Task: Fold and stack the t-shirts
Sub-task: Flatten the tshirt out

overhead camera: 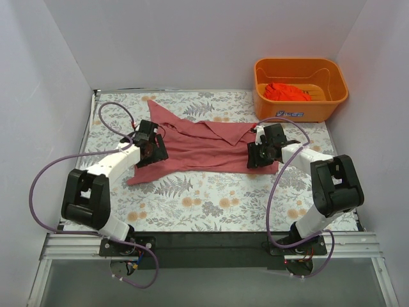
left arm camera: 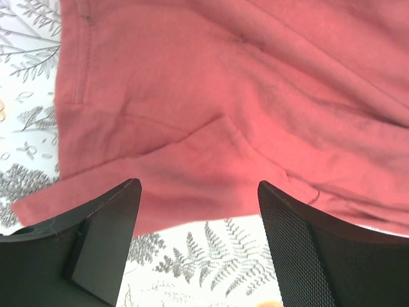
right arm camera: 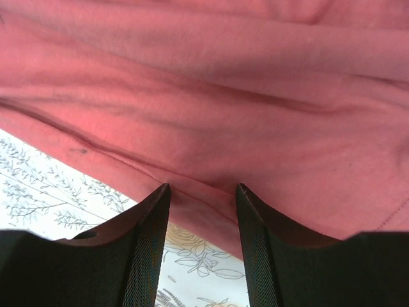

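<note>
The dusty pink-red t-shirt (overhead camera: 204, 144) lies spread and creased across the middle of the floral table. My left gripper (overhead camera: 155, 152) is at its left end. In the left wrist view the jaws (left arm camera: 198, 192) are wide open, with the shirt's (left arm camera: 243, 96) near hem just between the fingertips and nothing gripped. My right gripper (overhead camera: 257, 155) is at the shirt's right end. In the right wrist view its jaws (right arm camera: 201, 190) are partly open and straddle the shirt's (right arm camera: 211, 115) hem, which is rucked up between the fingers. The brighter orange-red t-shirt (overhead camera: 286, 91) lies bunched in the basket.
The orange plastic basket (overhead camera: 300, 109) stands at the back right corner of the table (overhead camera: 211, 204). White walls close in the left, back and right sides. Purple cables loop from both arms near the table's edges.
</note>
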Motion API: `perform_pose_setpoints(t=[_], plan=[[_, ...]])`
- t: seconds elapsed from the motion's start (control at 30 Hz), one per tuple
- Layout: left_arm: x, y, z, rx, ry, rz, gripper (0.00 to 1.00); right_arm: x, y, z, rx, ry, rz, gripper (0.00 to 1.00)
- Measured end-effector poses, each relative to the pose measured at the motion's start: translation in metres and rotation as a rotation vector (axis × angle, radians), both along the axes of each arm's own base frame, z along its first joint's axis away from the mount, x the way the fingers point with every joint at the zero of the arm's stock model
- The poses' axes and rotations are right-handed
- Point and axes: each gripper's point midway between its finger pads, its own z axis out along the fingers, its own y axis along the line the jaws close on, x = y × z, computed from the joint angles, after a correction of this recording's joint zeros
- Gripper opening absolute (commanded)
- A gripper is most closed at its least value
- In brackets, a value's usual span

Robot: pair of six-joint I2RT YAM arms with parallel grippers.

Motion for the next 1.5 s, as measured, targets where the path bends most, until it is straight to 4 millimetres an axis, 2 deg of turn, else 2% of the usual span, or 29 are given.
perform_pose_setpoints(t=[0.13,0.37,0.7,0.9,1.07,1.3,1.37,1.5], plan=[[-0.012,0.003,0.013,-0.015,-0.041,0.003,0.73,-0.005,0.004,0.003,0.008,0.027,0.03,0.51],[-0.025,0.005,0.021,-0.035,-0.073,0.004,0.73,-0.028,0.009,0.004,0.02,0.106,0.066,0.5],[-0.033,0.006,0.016,-0.042,-0.058,0.012,0.73,-0.056,0.004,0.015,0.026,0.12,0.072,0.49],[-0.034,0.005,0.016,-0.053,-0.052,0.021,0.73,-0.078,-0.003,-0.002,0.014,0.184,0.048,0.48],[-0.037,0.006,0.015,-0.05,-0.041,0.029,0.73,-0.09,-0.002,0.004,0.041,0.19,0.048,0.48],[-0.036,0.012,0.015,-0.02,-0.045,0.053,0.7,-0.085,0.0,0.027,0.073,0.105,0.038,0.48],[-0.033,0.016,0.014,0.002,-0.047,0.062,0.63,-0.081,0.002,0.035,0.09,0.069,0.033,0.48],[-0.02,0.017,0.01,0.032,-0.047,0.063,0.58,-0.073,0.008,0.046,0.128,0.013,0.031,0.48]])
